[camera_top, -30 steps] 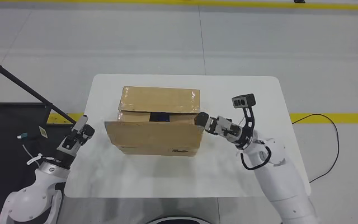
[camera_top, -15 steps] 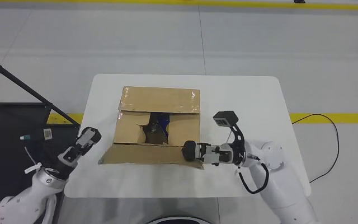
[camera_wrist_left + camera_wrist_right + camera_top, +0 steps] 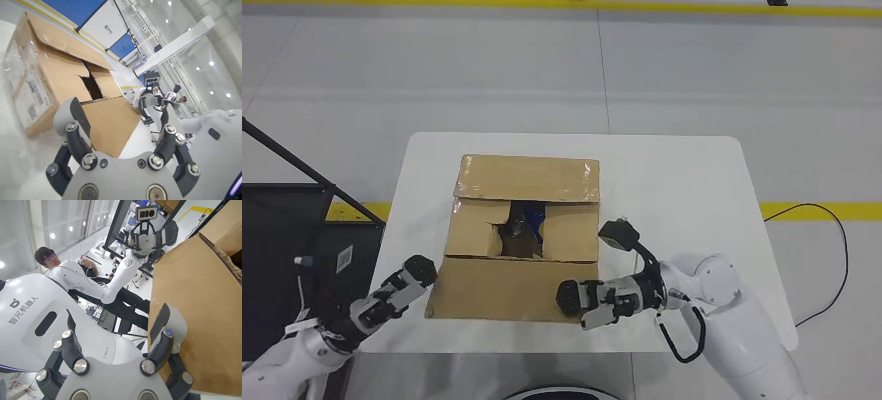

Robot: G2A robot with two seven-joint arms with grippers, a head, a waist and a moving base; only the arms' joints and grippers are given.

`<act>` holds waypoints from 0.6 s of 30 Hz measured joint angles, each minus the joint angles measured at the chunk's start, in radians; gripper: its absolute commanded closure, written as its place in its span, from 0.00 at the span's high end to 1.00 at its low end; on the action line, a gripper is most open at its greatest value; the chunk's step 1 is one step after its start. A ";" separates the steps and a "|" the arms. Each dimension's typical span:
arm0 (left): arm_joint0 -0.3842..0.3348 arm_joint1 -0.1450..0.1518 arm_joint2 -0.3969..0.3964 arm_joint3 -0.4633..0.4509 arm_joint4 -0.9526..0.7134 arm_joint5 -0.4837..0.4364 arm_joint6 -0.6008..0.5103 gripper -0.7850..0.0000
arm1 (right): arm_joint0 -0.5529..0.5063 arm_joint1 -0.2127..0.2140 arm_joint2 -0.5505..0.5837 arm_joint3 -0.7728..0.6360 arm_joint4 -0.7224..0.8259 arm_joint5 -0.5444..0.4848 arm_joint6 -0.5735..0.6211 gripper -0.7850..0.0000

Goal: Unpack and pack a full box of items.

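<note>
A brown cardboard box (image 3: 572,232) stands in the middle of the white table (image 3: 682,180). Its far flap (image 3: 527,178) lies folded back and its near flap (image 3: 507,288) lies flat towards the front edge. Between the two inner flaps a gap shows dark items (image 3: 522,228). My left gripper (image 3: 420,270) is open at the near flap's front left corner, and the flap (image 3: 111,123) runs between its spread fingers (image 3: 75,111). My right gripper (image 3: 572,298) is open at the flap's front right corner, with one finger (image 3: 164,321) against the cardboard (image 3: 189,285).
Bare table lies to the right of the box and along its far edge. A black pole (image 3: 282,155) slants past the table's left side. A black cable (image 3: 832,260) runs over the floor on the right.
The near flap has swung from over the box down flat towards the front. My right gripper came forward with it, and my left gripper moved in to the flap's front left corner.
</note>
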 measured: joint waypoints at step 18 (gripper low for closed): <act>-0.008 0.033 0.042 0.026 -0.053 0.026 -0.280 1.00 | 0.047 -0.003 0.027 0.054 0.124 -0.035 -0.191 1.00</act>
